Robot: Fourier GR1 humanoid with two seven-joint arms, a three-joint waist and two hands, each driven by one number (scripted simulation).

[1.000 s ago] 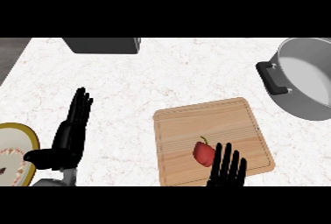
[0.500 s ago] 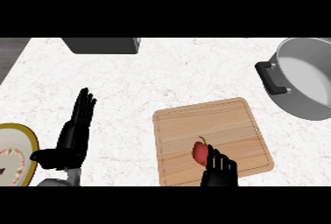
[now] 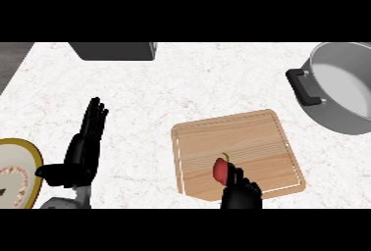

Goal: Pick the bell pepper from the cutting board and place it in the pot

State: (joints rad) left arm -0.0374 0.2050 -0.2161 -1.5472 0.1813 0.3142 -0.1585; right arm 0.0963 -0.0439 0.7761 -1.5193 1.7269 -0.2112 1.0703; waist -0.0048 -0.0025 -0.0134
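A big grey pot (image 3: 340, 90) sits at the far right of the white tabletop (image 3: 181, 88), partly cut off by the edge of the view. It has a black handle (image 3: 302, 87) on its left side, and the part of the inside that shows is pale with nothing in it. A wooden cutting board (image 3: 239, 147) lies flat on the near middle of the tabletop, well apart from the pot. The red bell pepper (image 3: 220, 167) with its little green stem lies on the near part of the board. At the near left edge a round plate (image 3: 18, 169) with a yellow rim peeks in; there are small dark and reddish marks on it, but I cannot tell what they are. A dark grey box (image 3: 116, 50) sits at the far edge, left of the middle. The right hand (image 3: 240, 188) comes up from the near edge over the board, and its fingers (image 3: 233, 174) curl against the right side of the pepper, touching it. I cannot tell if the pepper is lifted off the board. The left hand (image 3: 76, 159) is at the near left, just right of the plate, with its fingers straight, close together and pointing to the far side.
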